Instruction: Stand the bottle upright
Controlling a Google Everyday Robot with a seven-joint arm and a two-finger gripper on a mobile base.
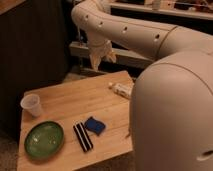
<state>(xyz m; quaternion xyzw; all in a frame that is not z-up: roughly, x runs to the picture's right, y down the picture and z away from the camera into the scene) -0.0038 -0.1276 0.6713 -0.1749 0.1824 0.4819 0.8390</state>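
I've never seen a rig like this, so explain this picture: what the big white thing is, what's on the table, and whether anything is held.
The big white shape is a mobile robot's body with its one arm. One camera looks down past it; where it is mounted is unclear. The arm ends in a two-finger gripper, hanging above the far edge of the wooden table, open and holding nothing. On the table are a small bottle on its side, close to the body, a translucent cup, a green plate, a black striped object and a blue pad.
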